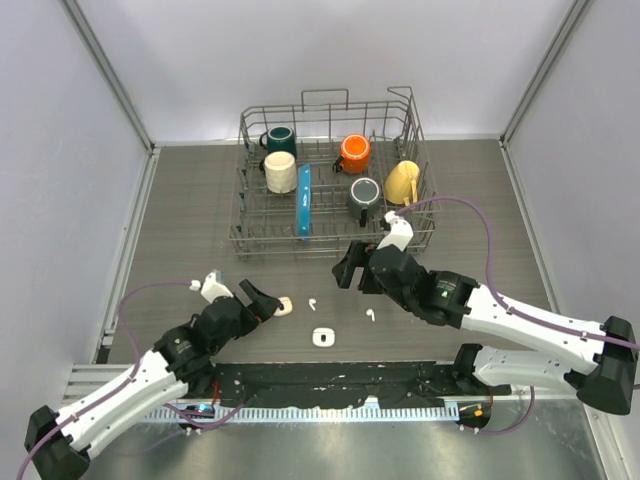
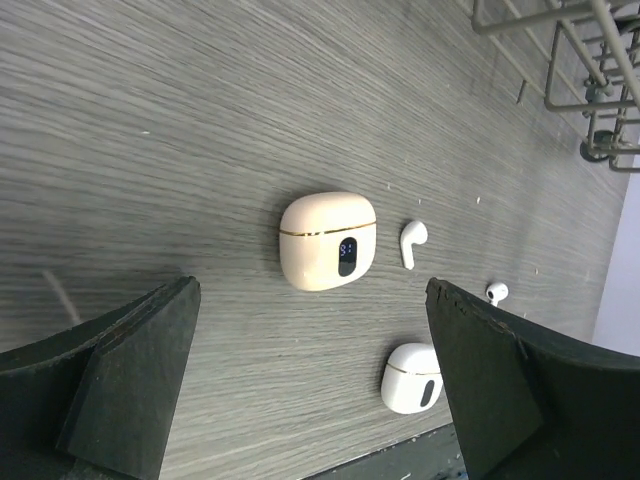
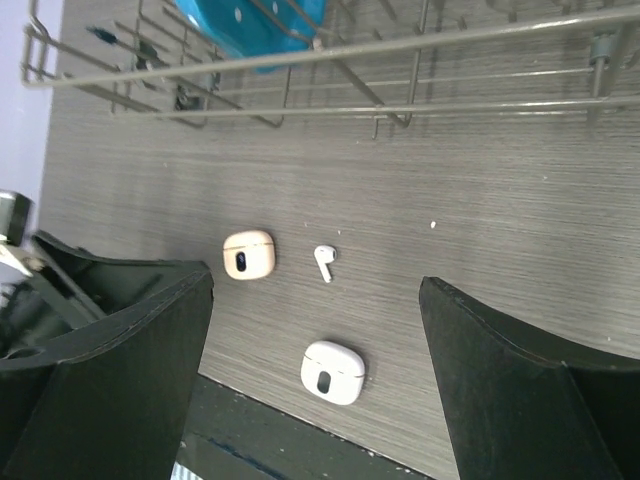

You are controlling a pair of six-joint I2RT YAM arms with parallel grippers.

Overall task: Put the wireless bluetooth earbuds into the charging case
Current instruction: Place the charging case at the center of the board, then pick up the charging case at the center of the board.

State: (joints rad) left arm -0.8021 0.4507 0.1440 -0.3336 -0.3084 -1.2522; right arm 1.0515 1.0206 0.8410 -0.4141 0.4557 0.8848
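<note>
A pale pink-beige charging case (image 2: 328, 240) lies shut on the table, a small display lit on its front. My left gripper (image 2: 311, 300) stands open just short of the case with nothing between its fingers. A white earbud (image 2: 412, 242) lies right beside that case and a second earbud (image 2: 496, 292) further on. A white charging case (image 2: 412, 378), also shut, sits near the table's front edge. From above, the left gripper (image 1: 265, 302) almost touches the beige case (image 1: 284, 306). My right gripper (image 1: 350, 272) hovers open and empty over the white case (image 3: 333, 372) and the earbud (image 3: 324, 262).
A wire dish rack (image 1: 330, 235) stands at the back with several mugs and a blue flat item (image 1: 303, 200) in it. A dark strip (image 1: 330, 378) runs along the table's near edge. The right arm's purple cable (image 1: 470, 215) arcs over the rack's right corner.
</note>
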